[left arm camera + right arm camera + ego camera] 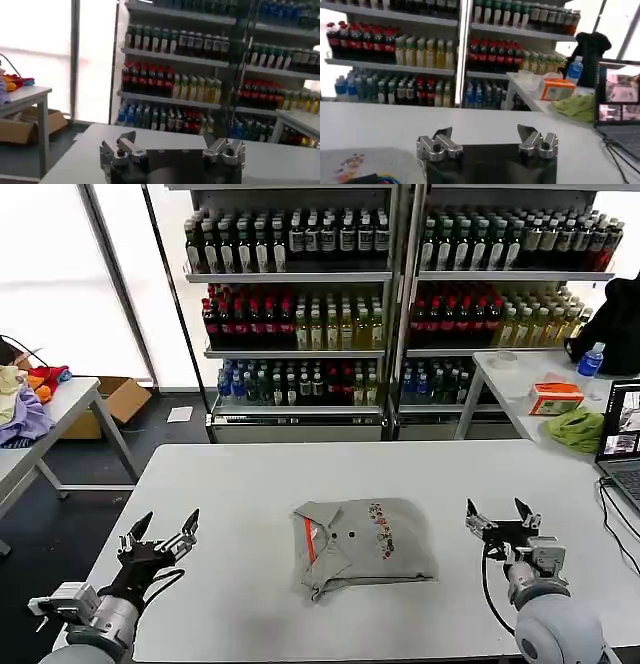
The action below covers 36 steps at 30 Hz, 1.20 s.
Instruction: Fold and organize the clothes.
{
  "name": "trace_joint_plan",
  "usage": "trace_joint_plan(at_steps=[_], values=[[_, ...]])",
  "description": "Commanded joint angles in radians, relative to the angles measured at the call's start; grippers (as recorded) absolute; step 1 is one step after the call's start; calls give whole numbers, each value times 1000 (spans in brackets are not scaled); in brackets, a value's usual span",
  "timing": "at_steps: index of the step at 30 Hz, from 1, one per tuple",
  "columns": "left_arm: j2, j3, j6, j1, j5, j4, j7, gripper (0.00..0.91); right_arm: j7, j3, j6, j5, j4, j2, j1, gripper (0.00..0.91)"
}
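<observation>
Shirt (362, 546), light grey and folded into a rough rectangle, lies at the middle of the white worktop (250, 484), between the two hands and touching neither. Its multicoloured chest print (381, 530) faces up, but any lettering in it is too small to read. An orange-red trim strip (309, 541) and dark buttons show near the collar; the lower edge is bunched unevenly. The left hand (161, 531) hovers over the worktop's near left corner, fingers spread apart and empty. The right hand (500, 517) hovers near the right side, fingers likewise apart. Bottle labels on the shelves (300, 276) behind cannot be read.
</observation>
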Motion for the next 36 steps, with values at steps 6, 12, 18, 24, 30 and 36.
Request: trace_joint_plan(at_steps=[6, 12, 18, 24, 30, 36], values=[[6, 5, 8, -39, 55, 46, 3, 907, -16, 96, 18, -53, -1, 83, -53, 907], [17, 11, 12, -63, 40, 58, 11, 907, -18, 107, 6, -56, 10, 115, -52, 907], [60, 8, 21, -60, 40, 63, 29, 907, -25, 112, -1, -65, 19, 121, -57, 907], [72, 7, 34, -62, 132, 51, 63, 907, -31, 102, -2, -63, 7, 128, -32, 907], [69, -10, 39, -49, 126, 57, 61, 907, -32, 83, -6, -62, -8, 130, 0, 907], [48, -14, 34, -40, 107, 59, 68, 907, -31, 76, -18, -63, -6, 130, 9, 907]])
